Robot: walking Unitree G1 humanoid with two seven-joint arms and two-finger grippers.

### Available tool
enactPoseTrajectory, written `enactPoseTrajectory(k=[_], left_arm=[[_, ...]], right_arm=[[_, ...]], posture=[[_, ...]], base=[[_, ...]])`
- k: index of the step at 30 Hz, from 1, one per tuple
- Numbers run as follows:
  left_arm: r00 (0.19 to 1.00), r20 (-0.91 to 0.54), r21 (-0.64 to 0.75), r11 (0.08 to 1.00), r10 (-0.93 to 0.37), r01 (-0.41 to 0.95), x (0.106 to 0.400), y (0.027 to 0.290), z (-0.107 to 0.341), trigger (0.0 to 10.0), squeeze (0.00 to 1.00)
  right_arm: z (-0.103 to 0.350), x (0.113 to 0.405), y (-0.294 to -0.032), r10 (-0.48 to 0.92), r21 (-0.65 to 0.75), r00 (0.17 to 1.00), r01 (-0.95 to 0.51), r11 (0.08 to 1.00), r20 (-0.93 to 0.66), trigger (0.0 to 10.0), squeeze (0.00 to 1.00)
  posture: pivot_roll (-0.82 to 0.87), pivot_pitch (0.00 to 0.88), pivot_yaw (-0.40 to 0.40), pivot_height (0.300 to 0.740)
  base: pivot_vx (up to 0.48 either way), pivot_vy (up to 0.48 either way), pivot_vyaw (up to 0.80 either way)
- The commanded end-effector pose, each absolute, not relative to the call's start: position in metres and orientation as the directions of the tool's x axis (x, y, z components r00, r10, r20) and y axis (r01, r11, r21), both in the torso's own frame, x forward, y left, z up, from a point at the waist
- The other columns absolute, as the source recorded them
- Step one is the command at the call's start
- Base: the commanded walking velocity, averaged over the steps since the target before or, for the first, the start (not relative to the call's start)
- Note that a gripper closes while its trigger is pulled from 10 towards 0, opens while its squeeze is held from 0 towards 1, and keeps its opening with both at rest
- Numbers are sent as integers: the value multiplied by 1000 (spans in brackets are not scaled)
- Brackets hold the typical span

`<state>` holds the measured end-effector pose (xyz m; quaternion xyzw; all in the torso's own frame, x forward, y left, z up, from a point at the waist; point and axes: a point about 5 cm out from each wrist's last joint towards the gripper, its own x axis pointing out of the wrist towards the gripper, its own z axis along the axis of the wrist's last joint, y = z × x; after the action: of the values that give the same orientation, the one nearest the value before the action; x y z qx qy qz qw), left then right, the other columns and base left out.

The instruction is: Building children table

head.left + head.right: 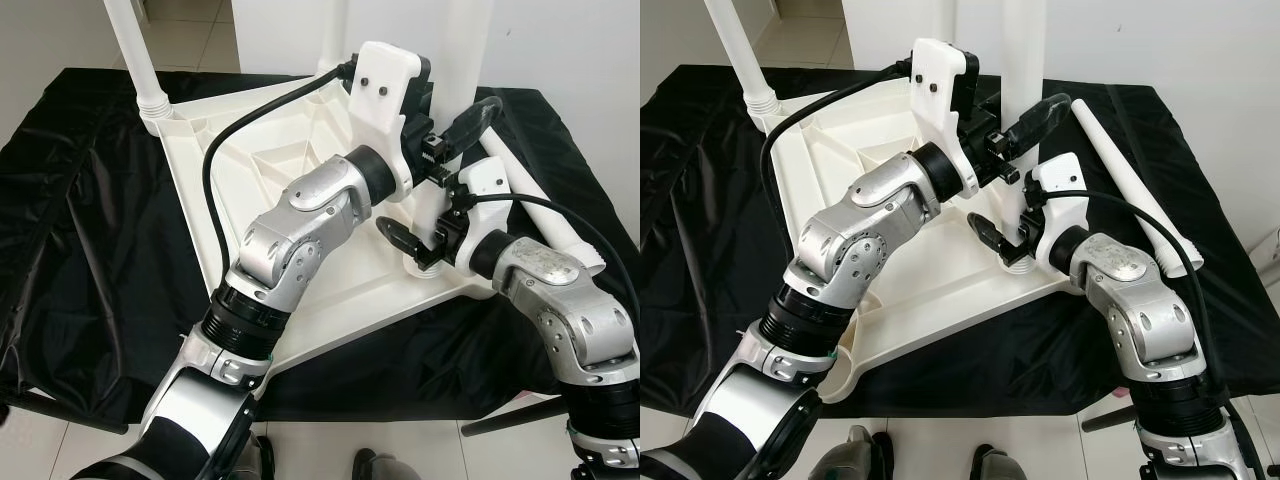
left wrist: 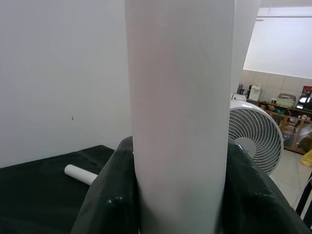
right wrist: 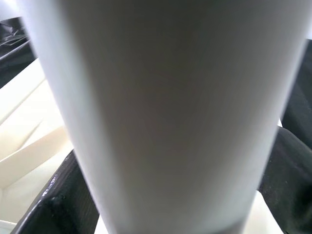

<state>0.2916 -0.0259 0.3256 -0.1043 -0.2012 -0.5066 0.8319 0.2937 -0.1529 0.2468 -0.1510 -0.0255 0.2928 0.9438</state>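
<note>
A black cloth (image 1: 90, 250) covers the work surface, and the white tabletop (image 1: 890, 290) lies upside down on it. A loose white leg (image 1: 1135, 185) lies on the cloth to the robot's right, just beside the tabletop. In the left wrist view a white fan (image 2: 256, 134) stands in the room beyond.

Three legs stand upright in corner sockets: one at the far left corner (image 1: 135, 60), one at the far back corner, one at the near right corner (image 1: 1020, 60). That makes four legs counted.

Both arms reach to the near right leg. The left gripper (image 1: 1025, 130) is clamped around it higher up, forearm bent across the tabletop. The right gripper (image 1: 1005, 235) is open around the same leg just above its socket.
</note>
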Motion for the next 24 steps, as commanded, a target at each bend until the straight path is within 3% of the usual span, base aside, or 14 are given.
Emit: enactPoseTrajectory(k=[1,4,5,7,8,10,11,19,21,22,24], left_arm=[[218,443,115,296,-870,948,269,-44,328,10000,0],[218,442,115,296,-870,948,269,-44,328,10000,0],[217,443,113,294,-870,949,269,-45,328,10000,0],[217,443,113,294,-870,949,269,-45,328,10000,0],[216,441,116,294,-871,949,269,-45,328,10000,0],[215,440,116,293,-872,949,269,-45,327,10000,0],[215,437,116,292,-873,949,269,-45,327,10000,0],[212,433,114,286,-876,951,268,-47,325,10000,0],[202,429,109,272,-880,956,266,-48,324,10000,0],[205,429,96,270,-880,958,266,-48,323,10000,878],[211,430,81,271,-878,959,267,-48,323,10000,878]], right_arm=[[252,292,-147,583,-313,812,-562,766,-30,7412,0],[252,292,-148,582,-317,813,-560,765,-31,7059,0],[252,292,-148,581,-317,813,-559,766,-30,2667,0],[252,292,-148,581,-317,813,-559,766,-30,2667,0],[252,292,-148,580,-319,814,-558,767,-28,2078,0],[252,291,-148,579,-322,815,-555,767,-26,1843,0],[253,291,-148,580,-323,815,-555,767,-24,39,0],[256,292,-149,581,-328,814,-549,769,-2,0,0],[258,294,-150,561,-319,828,-527,788,18,3843,0],[258,296,-151,545,-315,838,-512,799,21,10000,0],[258,297,-152,531,-313,847,-499,808,21,10000,0]], posture=[[26,158,-7,740],[26,158,-7,740],[24,160,-5,740],[24,160,-5,740],[24,160,-5,740],[23,159,-4,740],[24,160,-4,740],[24,160,-4,740],[24,156,-3,740],[24,156,-3,740],[24,156,-3,740]], base=[[0,0,0],[0,0,0],[0,0,0],[0,0,0],[0,0,0],[0,0,0],[0,0,0],[0,0,0],[0,0,0],[0,0,0],[0,0,0]])
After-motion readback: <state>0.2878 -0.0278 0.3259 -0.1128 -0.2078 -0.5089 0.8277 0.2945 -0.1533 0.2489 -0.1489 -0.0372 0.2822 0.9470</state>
